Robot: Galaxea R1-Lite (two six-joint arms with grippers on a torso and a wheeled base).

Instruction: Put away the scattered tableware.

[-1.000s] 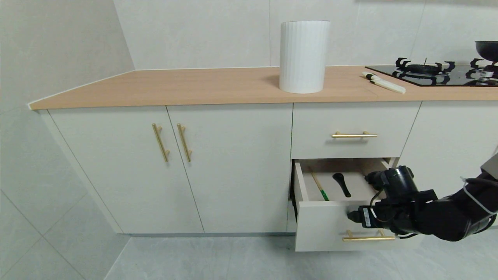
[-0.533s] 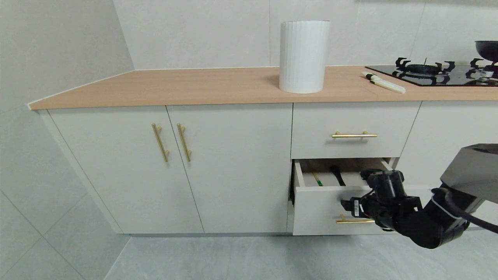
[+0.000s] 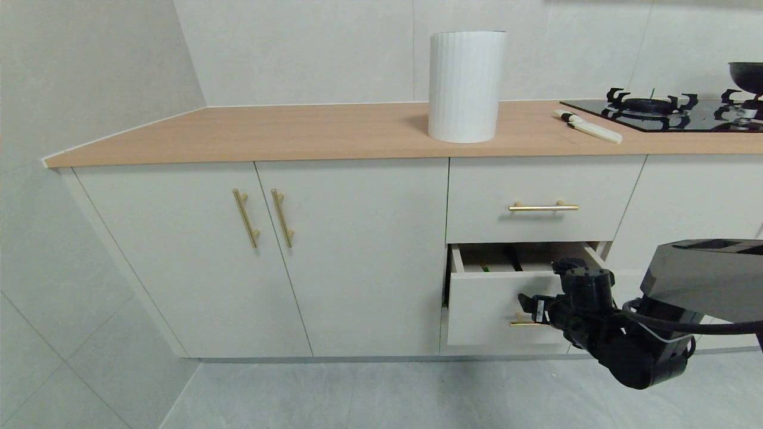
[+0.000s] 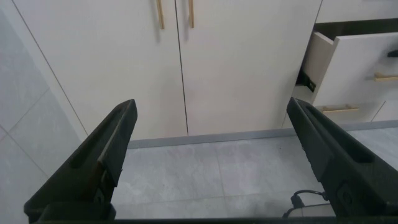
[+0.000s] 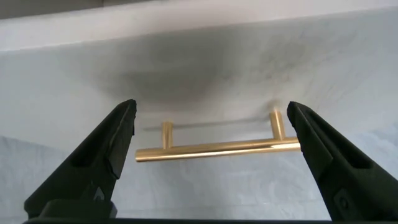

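Fingers of right gripper [image 5: 211, 111] spread wide, empty, flanking brass bar handle [image 5: 217, 148] on white lower drawer [image 3: 489, 304], partly open; green-tipped stick [image 3: 484, 268] lying inside. Left gripper [image 4: 211, 109] fingers equally wide, empty, above grey floor tiles [image 4: 186, 174].

- right arm [image 3: 638, 354]: glossy black rounded housings, bulbous wrist joint, short black cylindrical module on top by the wrist
- grey link [image 3: 703, 277] behind the black section: matte, flat-faced, angular edges
- black cable [image 3: 685, 325] out from under the grey link to the wrist, plus a thin pale line across the black housing
- right gripper [image 3: 524, 310]: black, small white label [image 3: 539, 307] on its side, print too small to read
- its fingers [image 5: 102, 168]: matte black wedges tapering to the tips, bevelled inner faces
- left gripper [image 4: 209, 106]: fingers [image 4: 99, 162] are the same black wedges, thin black cable loop [image 4: 308, 198] near one finger's base
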